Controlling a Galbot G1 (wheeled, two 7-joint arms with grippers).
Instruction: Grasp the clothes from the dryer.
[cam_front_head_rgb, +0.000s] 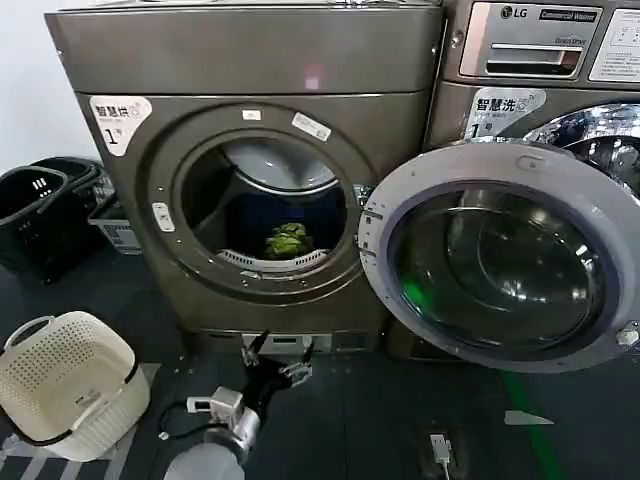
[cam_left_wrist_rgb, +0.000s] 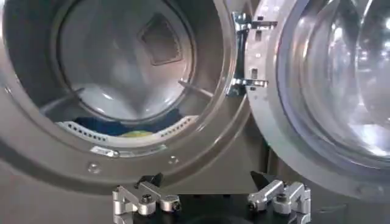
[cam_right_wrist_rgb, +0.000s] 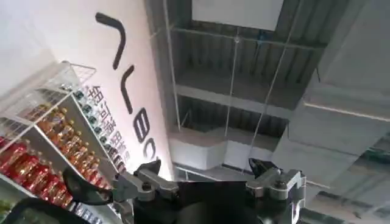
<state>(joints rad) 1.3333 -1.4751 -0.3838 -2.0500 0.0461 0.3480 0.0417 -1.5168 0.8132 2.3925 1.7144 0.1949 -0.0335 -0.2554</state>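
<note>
The dryer (cam_front_head_rgb: 250, 60) is the bronze-grey front-loader with a "1" sticker, and its round mouth stands open. The clothes (cam_front_head_rgb: 288, 240), a dark blue heap with a small yellow-green wad, lie at the bottom of the drum. In the left wrist view a sliver of the clothes (cam_left_wrist_rgb: 139, 133) shows behind the drum lip. My left gripper (cam_front_head_rgb: 275, 358) hangs low in front of the dryer's base, below the mouth, open and holding nothing. Its fingers stand wide apart in the left wrist view (cam_left_wrist_rgb: 207, 179). My right gripper (cam_right_wrist_rgb: 204, 165) is open and empty, raised toward a ceiling and away from the dryer.
The chrome-rimmed glass door (cam_front_head_rgb: 500, 260) is swung open to the right, covering the LG machine (cam_front_head_rgb: 540, 40). A white perforated basket (cam_front_head_rgb: 65, 380) sits on the floor at the left, with black baskets (cam_front_head_rgb: 40, 210) behind it. A shelf of bottles (cam_right_wrist_rgb: 36, 152) shows beside the right arm.
</note>
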